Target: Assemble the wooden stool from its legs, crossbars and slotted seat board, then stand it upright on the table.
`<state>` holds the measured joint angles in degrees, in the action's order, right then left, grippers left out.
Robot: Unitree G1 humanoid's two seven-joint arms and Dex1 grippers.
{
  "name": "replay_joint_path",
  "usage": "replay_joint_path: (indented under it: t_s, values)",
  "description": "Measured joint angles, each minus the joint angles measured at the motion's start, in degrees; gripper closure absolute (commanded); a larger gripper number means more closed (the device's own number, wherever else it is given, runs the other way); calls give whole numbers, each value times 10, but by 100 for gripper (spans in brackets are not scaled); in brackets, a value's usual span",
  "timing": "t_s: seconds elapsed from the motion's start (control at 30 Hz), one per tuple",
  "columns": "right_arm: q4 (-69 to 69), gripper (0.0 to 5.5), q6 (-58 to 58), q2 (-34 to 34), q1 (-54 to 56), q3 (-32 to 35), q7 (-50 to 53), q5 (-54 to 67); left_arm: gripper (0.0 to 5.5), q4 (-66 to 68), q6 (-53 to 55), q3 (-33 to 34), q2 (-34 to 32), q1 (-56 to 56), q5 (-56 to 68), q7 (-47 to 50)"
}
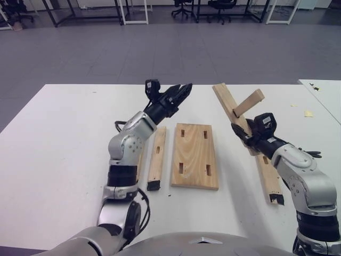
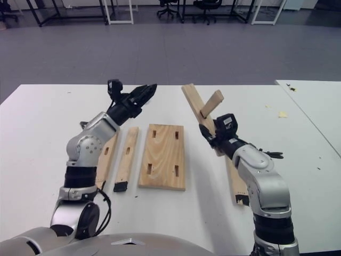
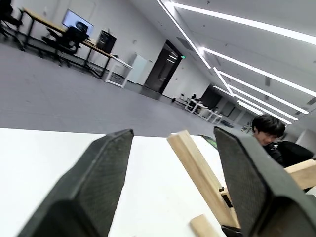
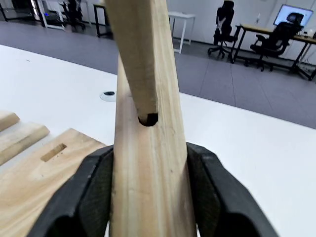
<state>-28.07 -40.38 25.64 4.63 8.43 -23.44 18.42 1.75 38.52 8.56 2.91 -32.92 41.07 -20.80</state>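
seat board (image 1: 194,156) flat at frame centre on tabletop (image 1: 64,138) | leg (image 1: 268,178) with crossbar (image 1: 249,102) plugged in, centre-right, clamped by right hand (image 1: 241,133) | loose leg (image 1: 156,154) just left of board | left hand (image 1: 181,92) spread open, upper centre

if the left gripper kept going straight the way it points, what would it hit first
Probably the wooden leg held by the right gripper; the left wrist view frames it between the fingers of the open left gripper. Depth is unclear, so it might miss.
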Motion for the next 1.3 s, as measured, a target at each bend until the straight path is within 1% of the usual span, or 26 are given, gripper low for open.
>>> replay_joint_path:
  t_s: [0.1,0.27,0.37,0.43,0.47,0.5,0.53,0.63,0.8,0.83,0.87,0.9,0.97,1.13,1.2,1.3]
  values:
    - [-22,342,37,5,23,-11,-24,5,249,27,56,25,15,-35,59,18]
    - [-42,342,52,10,25,-43,-49,11,249,21,100,38,27,-39,107,38]
    - [-45,342,55,17,23,-58,-61,11,306,-2,103,44,35,-39,128,47]
    - [-47,342,59,21,22,-63,-64,11,339,-10,103,41,35,-37,128,52]
    - [-47,342,60,23,21,-65,-67,11,365,-19,103,37,36,-33,128,52]
    - [-47,342,60,25,21,-65,-69,11,378,-24,103,34,37,-28,128,53]
    - [-47,342,63,26,21,-67,-70,11,407,-28,103,33,38,-21,128,53]
    - [-47,342,73,26,18,-74,-73,11,445,-41,101,27,43,-7,129,59]
    - [-46,342,77,24,9,-78,-71,10,448,-47,96,32,49,7,130,78]
    - [-46,304,81,23,8,-78,-70,11,448,-50,96,34,50,9,133,82]
    - [-45,294,85,18,6,-78,-68,13,448,-61,96,35,51,14,137,90]
    - [-45,267,85,17,-2,-77,-67,15,448,-73,93,44,48,17,136,102]
    - [-41,242,85,14,-15,-77,-65,16,448,-102,86,69,33,34,145,128]
    - [-10,242,104,13,-63,-75,-62,3,448,-187,87,114,15,91,175,213]
    - [4,242,111,15,-106,-64,-55,-7,448,-241,94,137,-9,133,186,260]
    - [25,242,138,9,-146,-40,-32,-27,448,-335,119,139,-25,228,204,315]
